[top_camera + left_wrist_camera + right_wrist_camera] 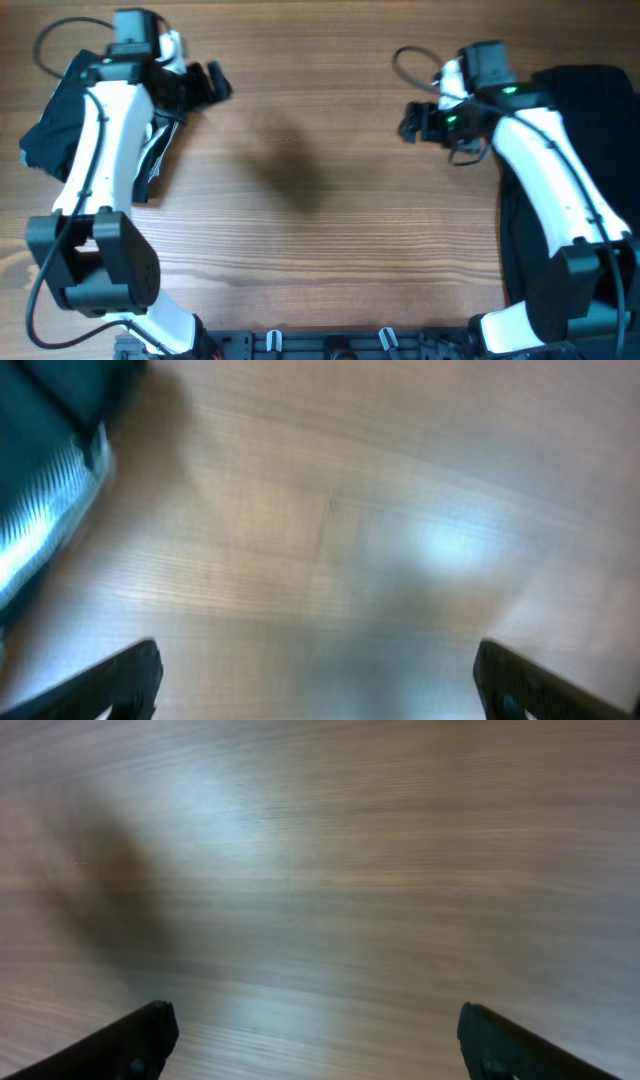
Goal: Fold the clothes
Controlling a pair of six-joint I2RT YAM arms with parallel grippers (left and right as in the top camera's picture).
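Both grippers gape above table.

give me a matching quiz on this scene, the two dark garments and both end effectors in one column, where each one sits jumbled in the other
Column 1
1. bunched dark navy fabric garment
2. spread dark navy fabric garment
3. black two-finger left end effector
4. black two-finger right end effector

Column 2
A. open, above bare wood right of centre
B. right edge of the brown wooden table
C. open, above bare wood left of centre
D. left edge of the table

Pairs: 1-D, 2-B, 3-C, 4-A
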